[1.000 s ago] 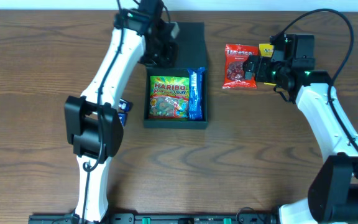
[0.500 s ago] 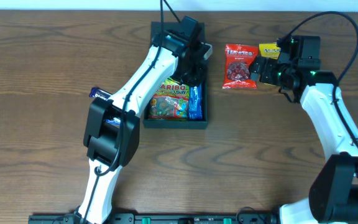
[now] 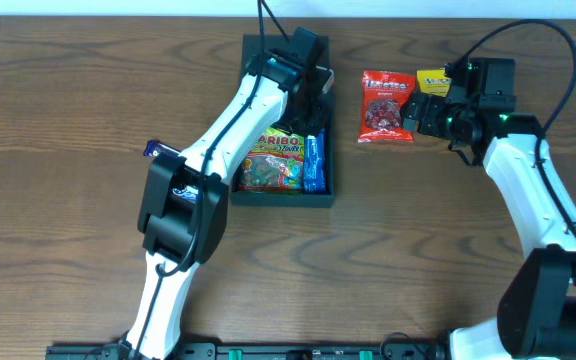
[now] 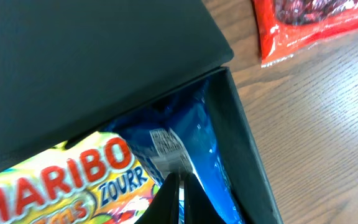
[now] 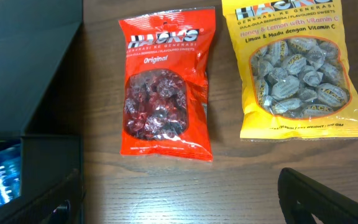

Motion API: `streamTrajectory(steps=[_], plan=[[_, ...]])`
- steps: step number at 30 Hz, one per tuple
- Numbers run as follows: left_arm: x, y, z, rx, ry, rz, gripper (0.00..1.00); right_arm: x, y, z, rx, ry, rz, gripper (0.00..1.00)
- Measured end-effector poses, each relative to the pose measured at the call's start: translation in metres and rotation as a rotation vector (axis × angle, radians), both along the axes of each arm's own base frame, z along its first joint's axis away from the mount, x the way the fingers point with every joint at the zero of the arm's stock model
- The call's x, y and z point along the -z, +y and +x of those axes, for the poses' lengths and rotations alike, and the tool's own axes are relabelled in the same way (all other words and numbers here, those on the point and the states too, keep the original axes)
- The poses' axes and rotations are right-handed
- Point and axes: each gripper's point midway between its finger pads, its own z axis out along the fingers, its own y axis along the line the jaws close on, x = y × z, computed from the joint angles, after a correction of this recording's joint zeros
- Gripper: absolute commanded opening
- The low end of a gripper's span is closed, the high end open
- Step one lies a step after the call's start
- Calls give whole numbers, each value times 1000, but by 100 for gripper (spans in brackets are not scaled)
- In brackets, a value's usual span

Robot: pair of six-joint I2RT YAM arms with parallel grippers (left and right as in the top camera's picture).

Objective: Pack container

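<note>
Left gripper (image 3: 308, 106) over the open container (image 3: 283, 198), mid-bench (image 3: 68, 250).
Overhead: I see a Haribo bag (image 3: 268, 165) and a blue packet (image 3: 314, 165) inside it, with the right gripper (image 3: 415, 112) by 2 packets, red (image 3: 386, 105) and yellow (image 3: 430, 80). Left wrist: fingertips closed together above the blue packet. Right wrist: fingers spread wide.
</note>
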Motion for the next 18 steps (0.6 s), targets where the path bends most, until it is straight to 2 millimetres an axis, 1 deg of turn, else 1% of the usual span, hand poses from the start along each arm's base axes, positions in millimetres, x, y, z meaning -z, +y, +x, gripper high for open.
streamTrajectory(steps=[2,4,9,12,14,15,16,18], plan=[[10,-2,-3,5,28,-3,6,0,0,0,0,1,0,99],[16,-3,-4,8,43,-3,6,0,0,0,0,1,0,99],[18,-3,-6,9,53,-5,6,0,-1,0,2,-1,-3,99],[18,2,-12,4,83,13,6,-3,-1,5,4,-24,-6,99],[11,9,-6,-16,75,25,6,-8,-1,12,3,-60,-8,99],[3,15,0,-35,56,30,6,-10,0,16,0,-78,-9,99],[-6,21,8,-57,31,28,6,-12,2,20,-3,-97,-11,98],[-31,41,24,-106,-30,19,6,-10,11,32,-23,-133,-11,96]])
